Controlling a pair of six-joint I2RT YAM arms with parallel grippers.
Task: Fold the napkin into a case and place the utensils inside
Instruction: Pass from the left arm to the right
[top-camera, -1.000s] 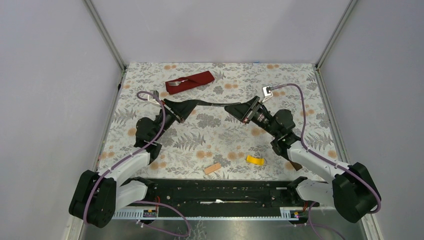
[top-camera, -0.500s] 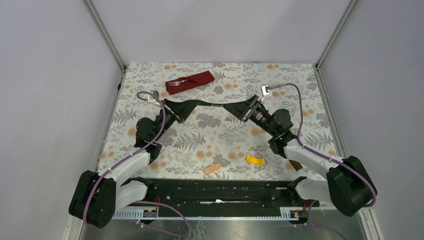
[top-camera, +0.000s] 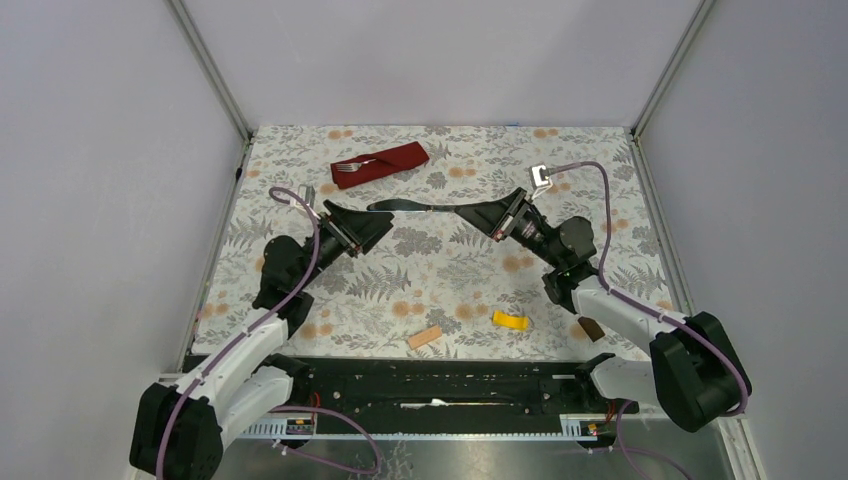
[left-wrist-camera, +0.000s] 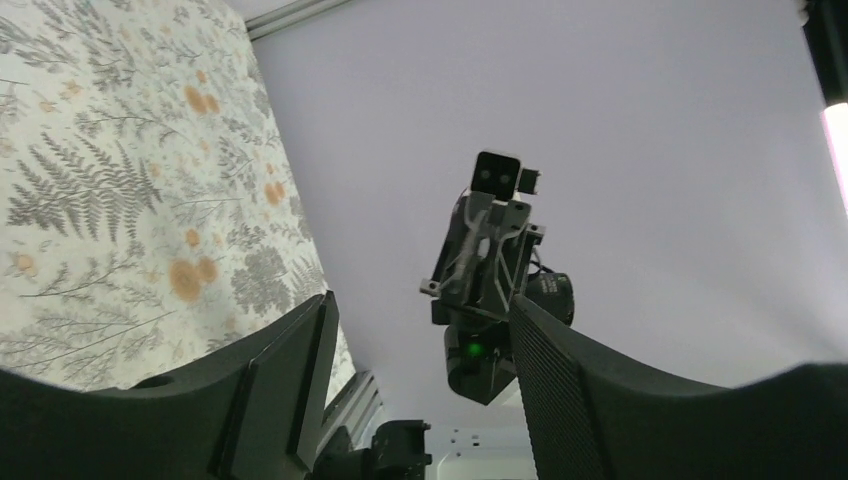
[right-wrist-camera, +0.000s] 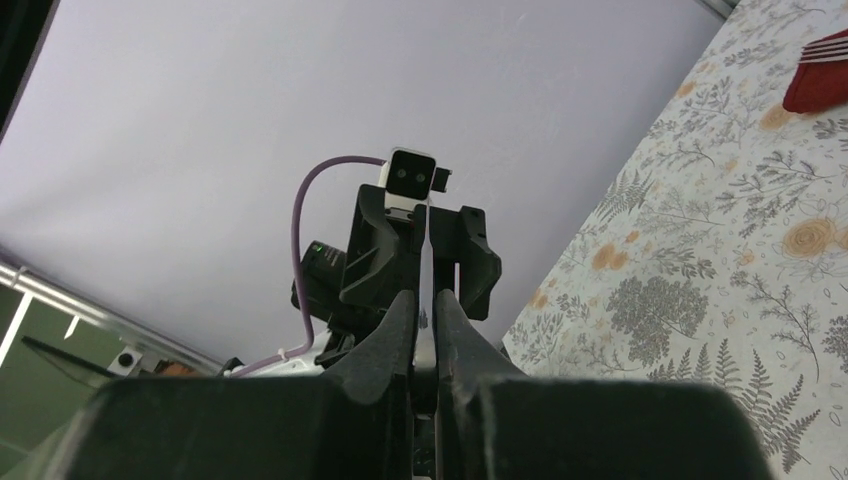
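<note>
Out over the middle of the table (top-camera: 440, 280), the right gripper (top-camera: 470, 213) is clamped tight on the knife (top-camera: 415, 207). Its wrist view shows both fingers (right-wrist-camera: 395, 330) pinched on the handle of the knife, which is seen edge-on (right-wrist-camera: 425, 260). The knife hangs level above the floral cloth, its free end reaching over the tips of the left gripper (top-camera: 378, 224). That claw stands wide open and its wrist view shows nothing between its fingers (left-wrist-camera: 290, 380). Whether the knife brushes it, I cannot tell. Up by the far edge, left of centre, lies the napkin (top-camera: 380, 163), folded into a long strip. The fork (top-camera: 350, 166) rests on it, tines near the left end. There is bare cloth between the napkin and the two claws, with the far wall (top-camera: 440, 60) close behind. Toward the near edge sit a tan block (top-camera: 425, 336) and a yellow block (top-camera: 510, 320), well apart from the knife. A brown block (top-camera: 590, 328) sits just beside the right forearm.
</note>
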